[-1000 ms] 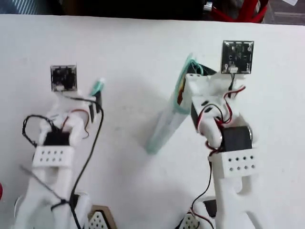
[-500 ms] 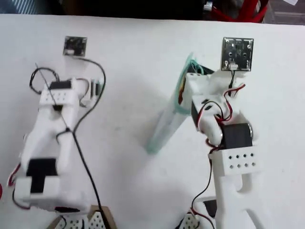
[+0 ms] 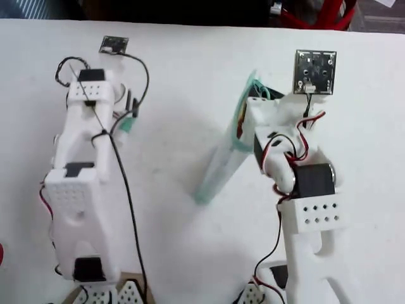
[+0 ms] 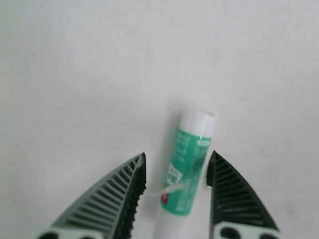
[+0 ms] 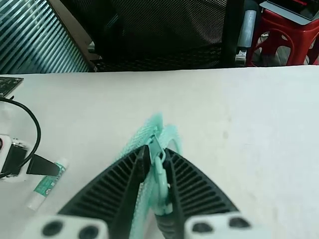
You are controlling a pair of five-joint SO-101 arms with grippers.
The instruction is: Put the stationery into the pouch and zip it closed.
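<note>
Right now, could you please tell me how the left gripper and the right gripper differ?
The left gripper is open; the right gripper is shut. The left gripper straddles the glue stick lying on the table; the right gripper grips the pouch at its zip end. Both have ribbed fingers.

One white table (image 3: 183, 69) carries two robot arms, the left arm (image 3: 79, 190) at nine o'clock in the high view and the right arm (image 3: 307, 202) at three o'clock; that makes two grippers, the left gripper (image 4: 177, 157) and the right gripper (image 5: 155, 152); two camera boards too, one camera board (image 3: 114, 44) at eleven o'clock and a second camera board (image 3: 315, 73) at one o'clock. Stationery counts one piece, a green-and-white glue stick (image 4: 192, 149); there is one mint pouch (image 3: 221, 164); beyond the table stand one red stool (image 5: 286, 35) and one dark chair (image 5: 164, 25).
</note>
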